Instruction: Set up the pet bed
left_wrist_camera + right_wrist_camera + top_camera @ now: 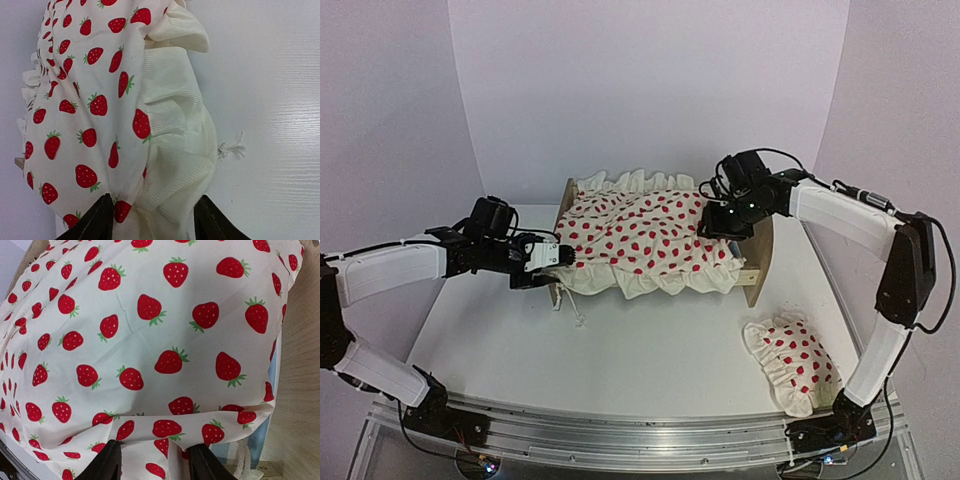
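step, I judge: quit the laid blanket [100,100] | my left pincer [155,222] released, ruffle loose between its jaws | my right pincer [155,462] released, blanket edge between | bed [760,255] between both pincers, under blanket | I'd lift straight up, snagging no ruffle

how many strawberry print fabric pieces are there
2. The blanket is spread over the bed; the pillow lies on the table at the near right. More could be hidden under the blanket.

1 bed [760,255]; 1 blanket [640,235]; 1 pillow [792,362]
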Motion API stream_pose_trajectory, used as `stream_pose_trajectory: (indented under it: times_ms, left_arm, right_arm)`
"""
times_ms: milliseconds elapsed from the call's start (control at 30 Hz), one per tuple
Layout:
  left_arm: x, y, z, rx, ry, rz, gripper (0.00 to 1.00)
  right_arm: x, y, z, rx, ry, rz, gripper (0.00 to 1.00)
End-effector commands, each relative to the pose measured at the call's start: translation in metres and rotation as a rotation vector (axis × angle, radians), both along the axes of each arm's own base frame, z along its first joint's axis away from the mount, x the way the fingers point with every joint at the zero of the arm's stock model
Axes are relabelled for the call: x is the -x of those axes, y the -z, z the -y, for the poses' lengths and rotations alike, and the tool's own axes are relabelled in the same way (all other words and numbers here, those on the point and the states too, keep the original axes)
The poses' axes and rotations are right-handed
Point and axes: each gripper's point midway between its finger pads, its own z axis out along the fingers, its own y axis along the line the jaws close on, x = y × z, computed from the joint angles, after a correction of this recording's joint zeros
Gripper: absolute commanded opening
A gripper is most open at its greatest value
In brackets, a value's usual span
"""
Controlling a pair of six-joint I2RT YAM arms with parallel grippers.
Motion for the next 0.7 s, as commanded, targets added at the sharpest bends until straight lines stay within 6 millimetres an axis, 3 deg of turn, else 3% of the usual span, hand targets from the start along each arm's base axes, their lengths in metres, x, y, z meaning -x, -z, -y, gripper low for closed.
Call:
stream_pose_trajectory:
  times_ms: [0,200,300,367,467,533,667]
  left_arm:
    - [0.017,-0.012,0.005,-0.005,0.109,-0.022,0.66]
    - [0.059,-0.048,0.031,0.037,0.248,-0.037,0.80]
    - [0.067,-0.075,0.062,0.106,0.259,-0.022,0.81]
    - [0.061,-0.087,0.084,0.162,0.244,-0.033,0.81]
    - [0.040,-0.085,0.119,0.191,0.210,-0.070,0.80]
    - [0.021,-0.086,0.151,0.232,0.179,-0.095,0.79]
    - [-0.004,-0.108,0.221,0.365,0.181,-0.098,0.79]
  right_arm:
    - [0.015,-0.047,0.017,0.005,0.008,0.065,0.53]
    - [0.039,-0.064,0.037,0.081,-0.007,0.017,0.65]
    - [0.047,-0.060,0.051,0.114,-0.004,-0.017,0.65]
    - [0.051,-0.057,0.060,0.119,0.002,-0.046,0.61]
    - [0.057,-0.054,0.065,0.105,-0.012,-0.086,0.58]
    - [0.060,-0.052,0.070,0.113,-0.012,-0.099,0.59]
    - [0.065,-0.053,0.077,0.102,0.006,-0.111,0.60]
